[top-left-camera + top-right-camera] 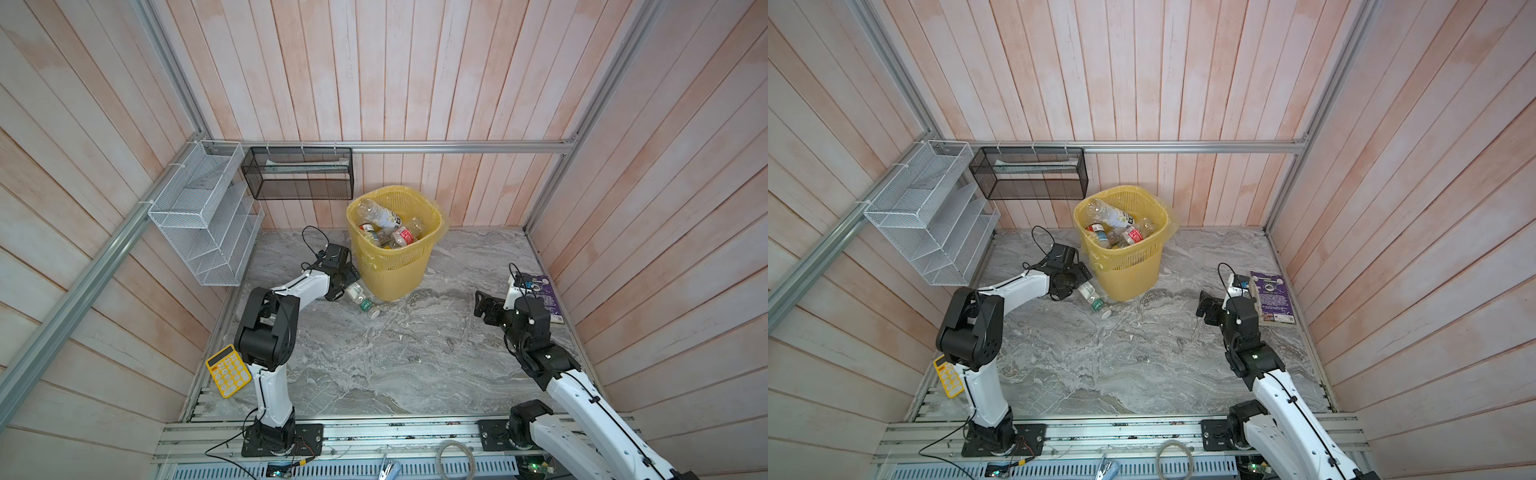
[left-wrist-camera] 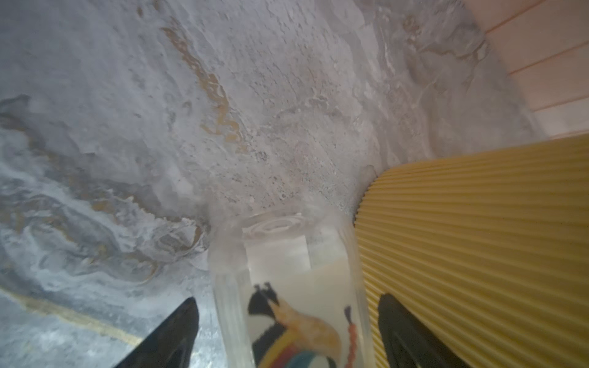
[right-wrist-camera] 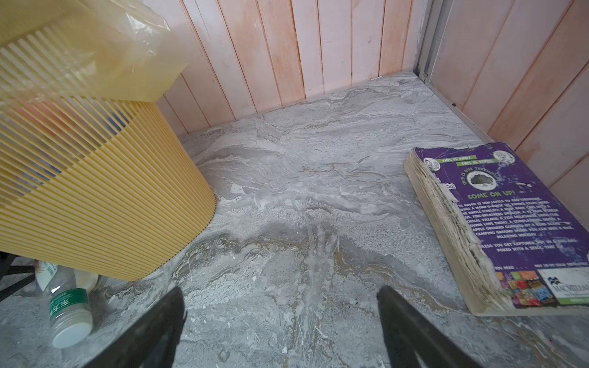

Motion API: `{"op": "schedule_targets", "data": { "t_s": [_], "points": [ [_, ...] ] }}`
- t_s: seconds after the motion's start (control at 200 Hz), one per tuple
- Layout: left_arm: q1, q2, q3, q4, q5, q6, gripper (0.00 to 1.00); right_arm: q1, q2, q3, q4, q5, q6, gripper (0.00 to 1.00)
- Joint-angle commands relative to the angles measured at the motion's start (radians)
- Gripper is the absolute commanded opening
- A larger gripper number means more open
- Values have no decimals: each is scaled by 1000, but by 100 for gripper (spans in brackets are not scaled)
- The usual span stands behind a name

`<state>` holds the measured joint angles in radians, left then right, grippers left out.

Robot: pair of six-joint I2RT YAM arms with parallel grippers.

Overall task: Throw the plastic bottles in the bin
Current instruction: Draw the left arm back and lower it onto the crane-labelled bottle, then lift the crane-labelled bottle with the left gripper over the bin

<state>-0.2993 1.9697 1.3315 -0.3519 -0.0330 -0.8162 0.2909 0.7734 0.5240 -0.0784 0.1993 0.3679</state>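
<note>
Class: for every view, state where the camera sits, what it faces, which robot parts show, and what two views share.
Both top views: high above the bases, looking down at the bin; left arm, right arm show.
Left wrist: faces a clear bottle inside the open left gripper.
Right wrist: faces marble floor, purple book; open right gripper shows.
Shared: green-labelled bottle, right wrist and both top views.
</note>
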Motion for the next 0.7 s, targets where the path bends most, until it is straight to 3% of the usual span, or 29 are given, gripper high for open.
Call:
{"op": "schedule_targets", "data": {
  "t_s": [0.0, 0.15, 0.34, 0.475, 0.695],
  "points": [
    [5, 41, 49, -71, 33, 111, 84, -8, 4, -7, 6, 40, -28, 95],
    [6, 46, 38, -55, 39, 156, 80, -10, 17, -6, 11, 44, -35, 96],
    [25, -3, -26, -10, 76, 132, 65, -10, 30, 7, 11, 43, -27, 96],
    [66, -152, -188, 139, 136, 59, 56, -10, 23, 17, 2, 47, -16, 96],
    [131, -493, -392, 332, 161, -3, 55, -10, 8, 34, -7, 47, 9, 96]
  ]
}}
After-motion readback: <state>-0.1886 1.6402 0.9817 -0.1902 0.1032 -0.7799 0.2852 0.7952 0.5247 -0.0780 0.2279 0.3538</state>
